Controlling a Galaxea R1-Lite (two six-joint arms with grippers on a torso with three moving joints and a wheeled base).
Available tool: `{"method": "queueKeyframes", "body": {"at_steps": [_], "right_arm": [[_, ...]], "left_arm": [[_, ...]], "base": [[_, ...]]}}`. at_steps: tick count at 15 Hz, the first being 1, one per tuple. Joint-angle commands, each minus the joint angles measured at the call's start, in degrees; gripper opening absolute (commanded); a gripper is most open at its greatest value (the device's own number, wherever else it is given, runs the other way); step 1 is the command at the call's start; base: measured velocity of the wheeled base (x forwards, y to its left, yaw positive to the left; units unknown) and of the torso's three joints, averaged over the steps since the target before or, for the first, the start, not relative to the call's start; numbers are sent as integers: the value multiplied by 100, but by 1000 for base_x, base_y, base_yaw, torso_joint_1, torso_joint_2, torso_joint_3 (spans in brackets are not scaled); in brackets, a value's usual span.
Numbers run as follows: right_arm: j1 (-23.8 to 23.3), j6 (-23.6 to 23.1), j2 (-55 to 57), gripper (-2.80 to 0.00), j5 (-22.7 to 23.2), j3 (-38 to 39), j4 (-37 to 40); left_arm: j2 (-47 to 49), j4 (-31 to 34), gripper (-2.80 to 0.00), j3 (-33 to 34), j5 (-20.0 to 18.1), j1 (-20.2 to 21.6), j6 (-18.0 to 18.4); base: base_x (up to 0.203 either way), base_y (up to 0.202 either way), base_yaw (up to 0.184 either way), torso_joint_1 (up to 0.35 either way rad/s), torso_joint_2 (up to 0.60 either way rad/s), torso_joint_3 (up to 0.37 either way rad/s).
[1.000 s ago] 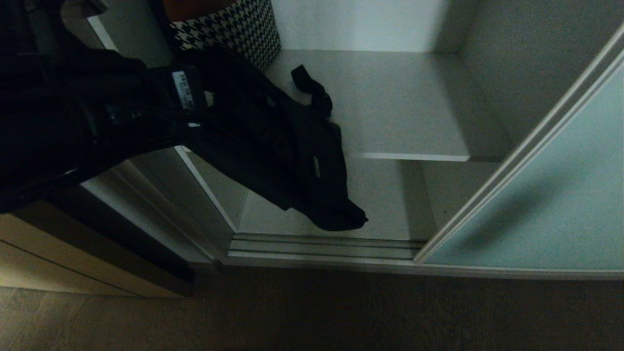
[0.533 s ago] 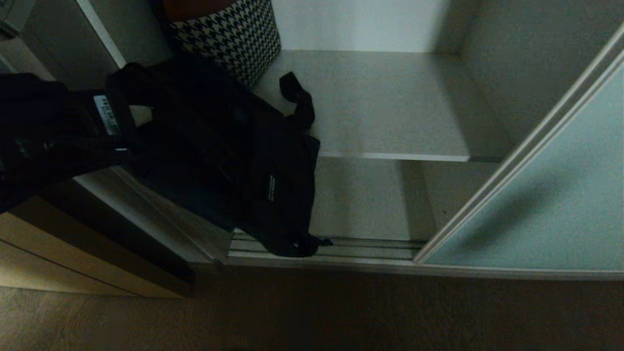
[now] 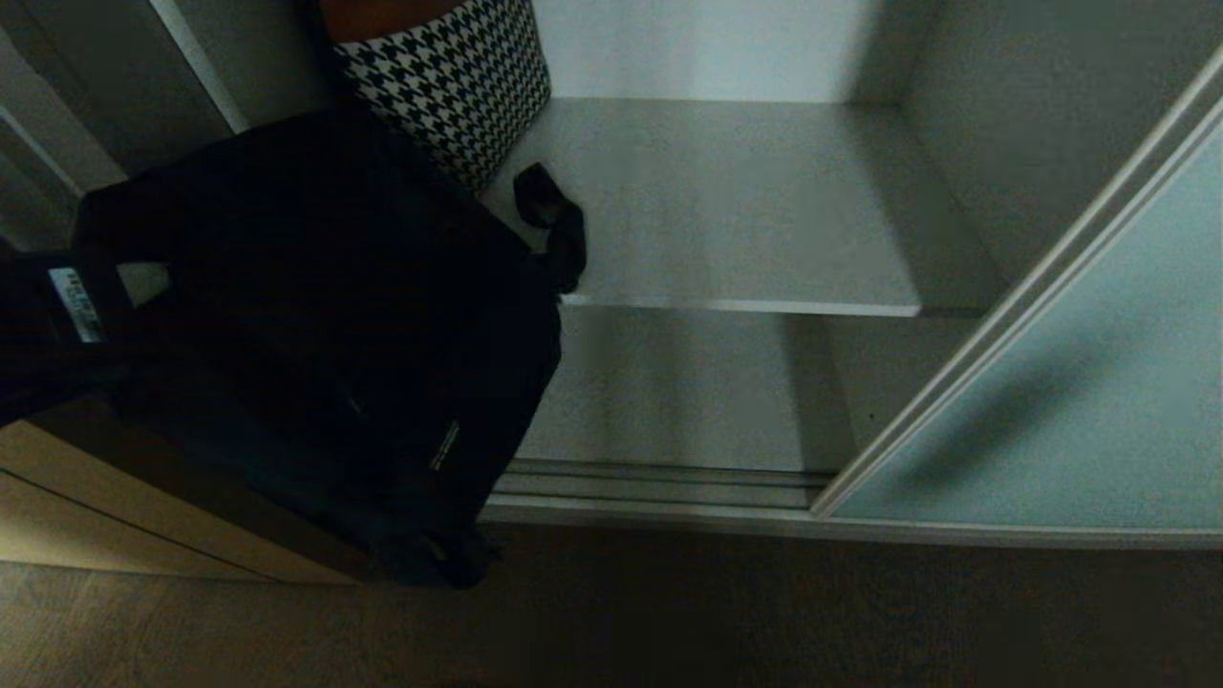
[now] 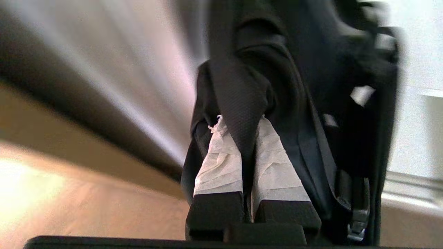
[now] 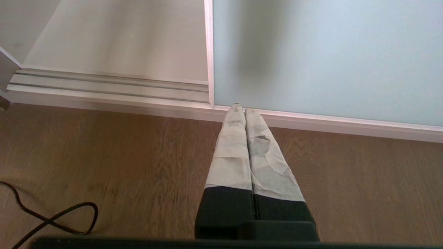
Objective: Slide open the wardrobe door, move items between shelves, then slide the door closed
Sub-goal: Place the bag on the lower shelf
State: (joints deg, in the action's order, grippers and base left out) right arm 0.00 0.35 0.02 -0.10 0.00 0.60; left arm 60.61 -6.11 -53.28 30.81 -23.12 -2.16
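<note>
Black bag (image 3: 325, 334) has swung out of the wardrobe since a second ago: then it hung over the upper shelf edge with its low corner above the lower shelf, now it's clear of the opening on the left side, low corner past the floor track (image 3: 659, 483) and over the wood floor (image 3: 764, 621). Left gripper went with it toward the picture's left edge. Camera hasn't shifted; shelf and door sit the same.

Bag hangs from the left gripper (image 4: 242, 119), long axis running diagonally down and away from the grip, low corner pointing at the floor. White label faces up near that corner. Its loose strap end (image 3: 552, 225) trails back over the upper shelf (image 3: 745, 220), in the air above the board near its front edge.

Left gripper's taped fingers (image 4: 221, 162) are pinched together on a fold of the bag's black fabric; the fabric runs up between them.

Houndstooth bag (image 3: 449, 76) with orange top sits at the back left of the upper shelf, just beyond the black bag. Lower shelf (image 3: 688, 392) is below, further from the gripper.

Sliding wardrobe door (image 3: 1051, 411) stands well apart on the right, slid open, its frame edge bounding the opening.

Right gripper (image 5: 244, 110) parked low, fingers pressed together, holding nothing, tips pointing at the door's bottom rail above the wood floor. Black cable (image 5: 52, 218) lies on the floor beside it.
</note>
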Motion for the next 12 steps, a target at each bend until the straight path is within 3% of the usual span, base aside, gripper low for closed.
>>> {"method": "queueKeyframes", "body": {"at_steps": [1,4,12], "right_arm": [[0,0,-2,-280,1,0,1],[0,0,6,-280,1,0,1],[0,0,6,-280,1,0,1]], "left_arm": [[-211,-9,-280,183,11,414,-20],[-356,-56,-280,367,-47,857,-92],[-489,-649,-280,608,-463,985,-129]], "base": [[0,0,0,0,0,0],[0,0,0,0,0,0],[0,0,0,0,0,0]]}}
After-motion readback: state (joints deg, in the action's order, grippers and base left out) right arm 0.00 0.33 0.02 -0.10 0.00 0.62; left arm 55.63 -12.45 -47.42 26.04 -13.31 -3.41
